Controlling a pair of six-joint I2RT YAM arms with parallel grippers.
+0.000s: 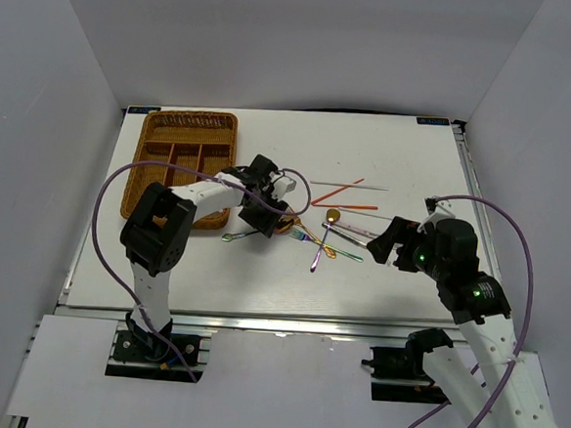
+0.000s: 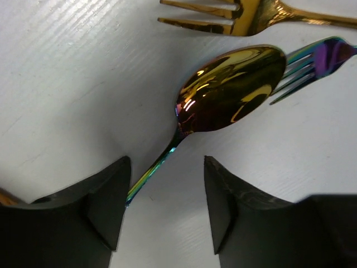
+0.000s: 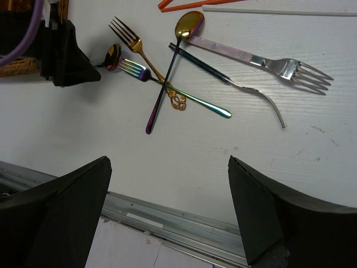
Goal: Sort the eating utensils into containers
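- I am reaching my left arm out from its base, elbow bent beside the wicker tray (image 1: 157, 171), with the forearm crossing the tray's near right corner toward the middle of the table (image 1: 379, 279).
- I am pointing my left gripper (image 2: 166, 178) down at the left end of the utensil cluster. Its jaws are standing apart on either side of the thin handle of an iridescent spoon (image 2: 231, 97), and the handle is running close along the left finger. I am not pinching it.
- The spoon is lying flat on the table, bowl to the right. A gold fork (image 2: 223, 19) is lying just beyond the bowl and a rainbow fork (image 2: 321, 56) beside it.
- I am holding my right gripper (image 3: 167, 167) above the table to the right of the cluster, with the jaws spread wide and nothing between them.
- In front of it a silver fork (image 3: 268, 60) is lying among crossed utensils. The red chopsticks (image 1: 338, 191) and a white chopstick (image 1: 351, 186) are lying farther back.
- Bare table is showing between the cluster and the metal rail (image 3: 167, 220) at the near edge, and also on the right side.
- The tray is sitting at the far left of the table. I cannot make out what is lying in its slots.
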